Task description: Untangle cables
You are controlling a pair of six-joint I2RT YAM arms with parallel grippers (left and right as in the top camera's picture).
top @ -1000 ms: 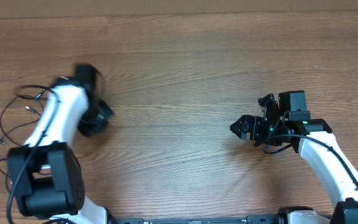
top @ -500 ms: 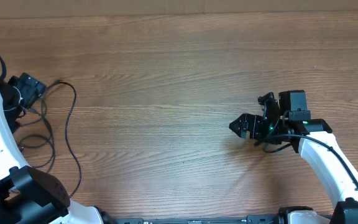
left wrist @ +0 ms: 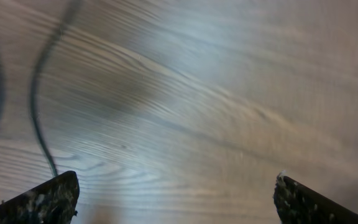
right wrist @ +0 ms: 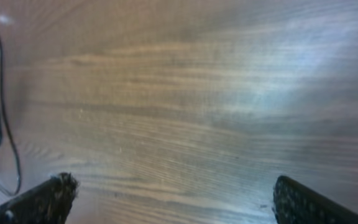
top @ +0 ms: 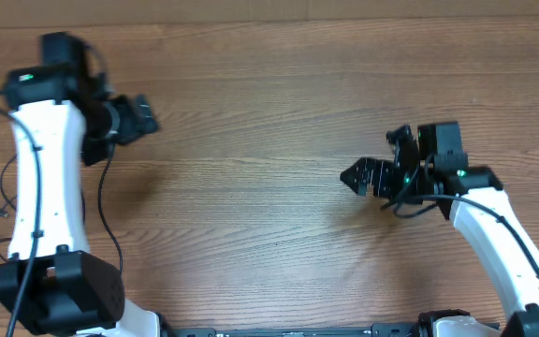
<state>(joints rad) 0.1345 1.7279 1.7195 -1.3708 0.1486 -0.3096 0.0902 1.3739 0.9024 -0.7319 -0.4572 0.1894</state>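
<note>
The cables (top: 100,208) are thin black cords lying loose on the wood at the far left, partly hidden under my left arm. My left gripper (top: 148,118) hovers up and to the right of them, open and empty. In the left wrist view the cables (left wrist: 38,99) curve along the left edge, beyond the left fingertip (left wrist: 50,198), and only bare wood lies between the fingers. My right gripper (top: 348,175) is far off at the right, open, pointing left, with nothing in it. The right wrist view shows the cables (right wrist: 0,118) small at its left edge.
The wooden table (top: 251,140) fills the view, with its back edge along the top. The thicker black leads along both white arms belong to the robot. The left arm's base (top: 59,295) stands at the bottom left, close beside the cords.
My left arm has swung from the far left edge up and to the right, and its gripper has opened. The right gripper has shifted slightly left and opened a little wider.
</note>
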